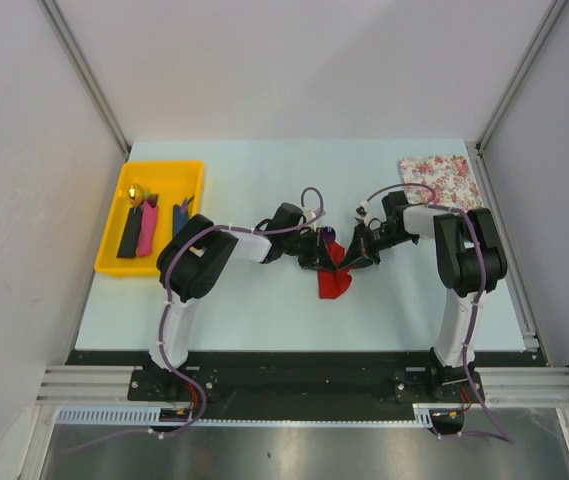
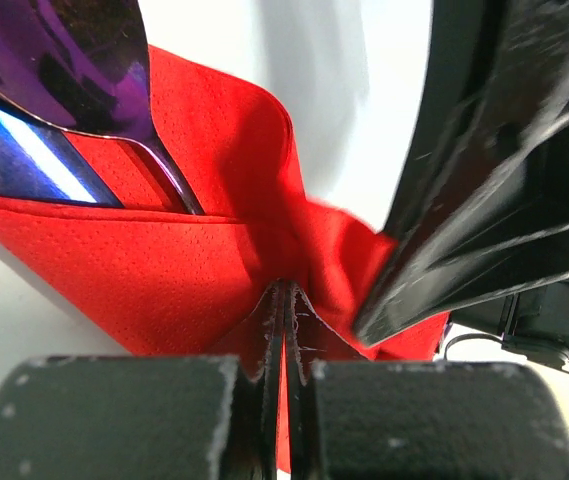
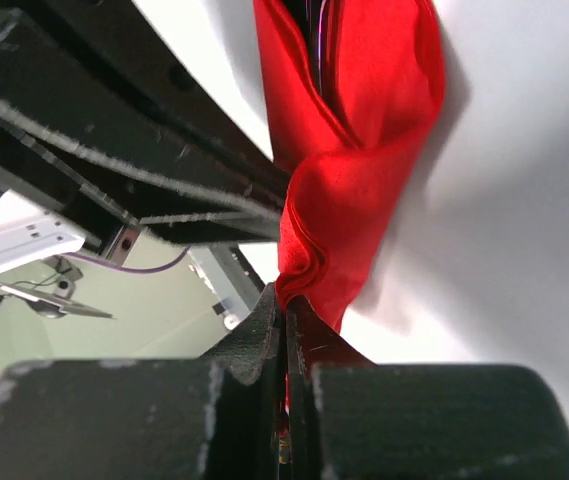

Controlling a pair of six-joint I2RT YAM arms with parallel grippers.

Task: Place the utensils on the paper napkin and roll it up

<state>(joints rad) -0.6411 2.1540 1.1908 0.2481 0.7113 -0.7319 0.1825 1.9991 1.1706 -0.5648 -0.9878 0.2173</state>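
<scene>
1. Bright red thin paper napkin (image 1: 336, 280): crumpled into loose folds at mid-desk, between the two arms.
2. Glossy purple-blue metal spoon (image 2: 64, 60): tucked into a fold of the napkin, its bowl sticking out past the paper's edge.
3. Left arm's fingers (image 2: 274, 320): pressed together, pinching a ridge of the napkin.
4. Right arm's fingers (image 3: 272, 320): pressed together on another edge of the napkin, close beside the left pair.
5. Yellow plastic tray (image 1: 114, 262): on the desk's left, well apart from the napkin. It holds utensils rolled up in pink, black and dark blue napkins (image 1: 179, 218).
6. White pink-flowered sheet (image 1: 440, 180): flat at the far right corner.
7. Pale blue desk (image 1: 264, 170): carries all of the above.
</scene>
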